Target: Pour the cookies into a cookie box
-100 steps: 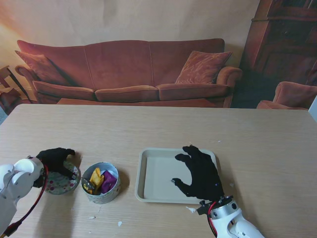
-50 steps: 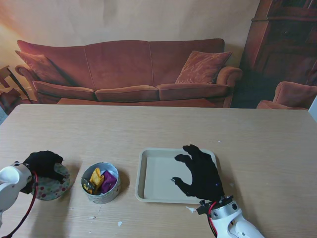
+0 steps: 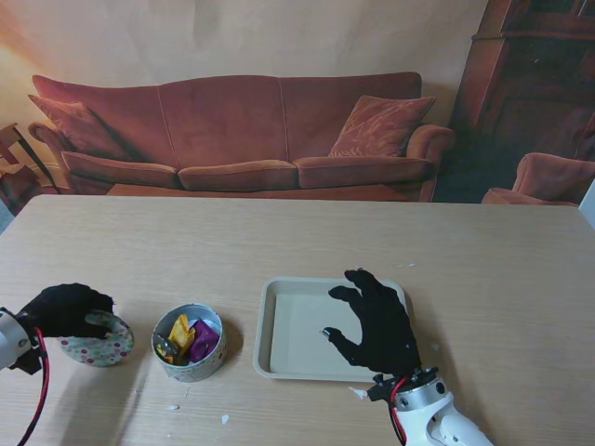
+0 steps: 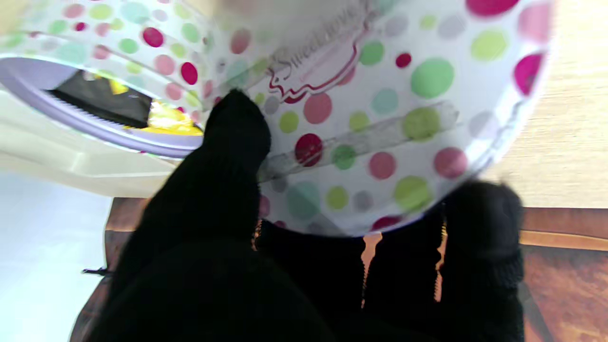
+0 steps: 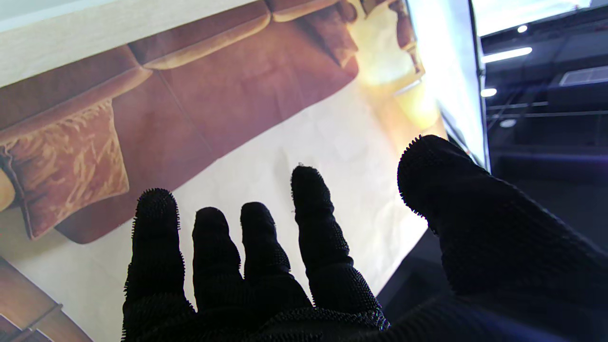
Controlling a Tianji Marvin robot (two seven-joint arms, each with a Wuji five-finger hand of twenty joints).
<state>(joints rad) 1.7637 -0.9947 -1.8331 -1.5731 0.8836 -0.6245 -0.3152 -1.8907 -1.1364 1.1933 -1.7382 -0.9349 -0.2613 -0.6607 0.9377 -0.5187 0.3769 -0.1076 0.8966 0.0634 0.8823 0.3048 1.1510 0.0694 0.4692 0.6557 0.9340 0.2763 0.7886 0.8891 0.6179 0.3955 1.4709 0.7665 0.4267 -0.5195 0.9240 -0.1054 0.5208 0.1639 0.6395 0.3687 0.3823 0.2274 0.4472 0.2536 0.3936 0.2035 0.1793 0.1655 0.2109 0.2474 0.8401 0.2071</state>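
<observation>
- Step in hand, as we judge it: putting the lid on the tin. Our left hand (image 3: pixel 63 309) grips the polka-dot lid (image 3: pixel 96 340) at the table's left edge, thumb on top and fingers (image 4: pixel 479 223) curled under its rim.
- The lid sits near the round tin (image 3: pixel 189 343) but apart from it; the tin is uncovered, with wrapped cookies (image 3: pixel 187 337) in yellow and purple showing inside.
- The cream tray (image 3: pixel 279 325), which we take as what the cookies were poured from, lies just right of the tin and looks bare inside.
- Our right hand (image 3: pixel 376 321) hovers over the tray's right half, fingers spread wide, holding nothing; the right wrist view shows only splayed fingers against the sofa backdrop.
- Next move, by our guess: keep hold of the lid, carry it to the tin and put it on.
- The right hand can stay over the tray, as the cookies are already in the tin.
- Left forearm (image 3: pixel 11 340) enters low from the left edge, wrist bent toward the lid.
</observation>
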